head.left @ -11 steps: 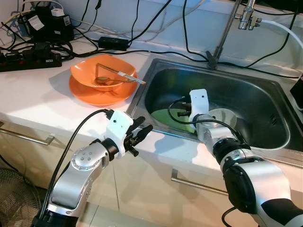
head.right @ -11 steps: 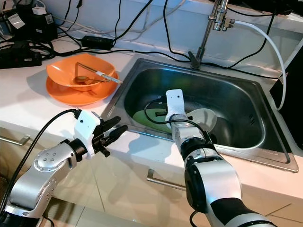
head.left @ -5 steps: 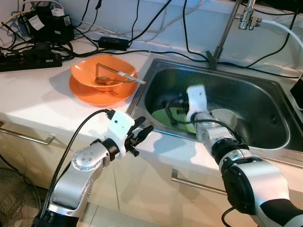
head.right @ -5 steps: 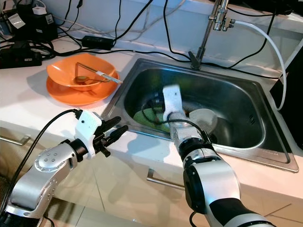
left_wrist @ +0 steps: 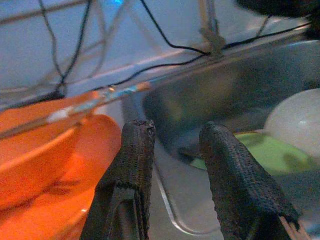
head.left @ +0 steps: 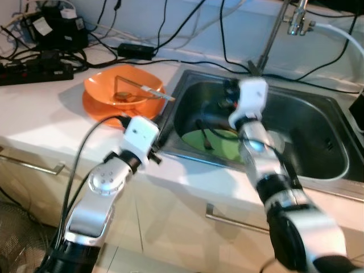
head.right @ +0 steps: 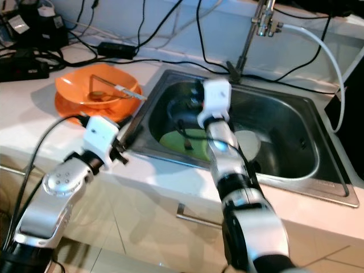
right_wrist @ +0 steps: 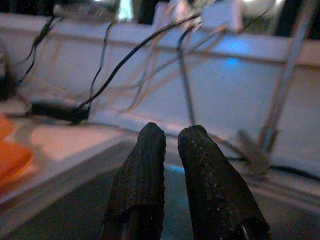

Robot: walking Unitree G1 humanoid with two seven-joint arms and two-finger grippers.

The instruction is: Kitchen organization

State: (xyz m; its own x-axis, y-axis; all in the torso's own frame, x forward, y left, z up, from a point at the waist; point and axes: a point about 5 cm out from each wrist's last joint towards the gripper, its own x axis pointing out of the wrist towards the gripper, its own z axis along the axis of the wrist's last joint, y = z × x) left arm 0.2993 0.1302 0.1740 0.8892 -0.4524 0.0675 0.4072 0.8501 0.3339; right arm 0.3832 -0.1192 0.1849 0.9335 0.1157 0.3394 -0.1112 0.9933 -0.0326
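Note:
An orange bowl (head.left: 122, 85) sits in an orange plate (head.left: 108, 111) on the white counter, with a white-handled utensil (head.left: 151, 91) lying across it. In the steel sink (head.left: 318, 122) lie a green plate (head.left: 222, 148), carrying a dark utensil (head.left: 205, 139), and a white dish (head.left: 278, 139). My right gripper (right_wrist: 172, 135) hangs raised over the sink's back left part, shut with nothing between its fingers. My left gripper (left_wrist: 175, 132) is open at the sink's left rim, beside the orange plate (left_wrist: 60, 200), with the green plate (left_wrist: 260, 152) beyond it.
Power strips, adapters and black cables (head.left: 45, 62) crowd the counter's back left. The tap (head.left: 270, 40) and a white hose (head.left: 341, 34) rise behind the sink. Cabinet handles (head.left: 233, 219) run below the counter edge.
My right gripper has lifted off the green plate and risen toward the back of the sink. My left gripper has moved up and forward to the sink's left rim.

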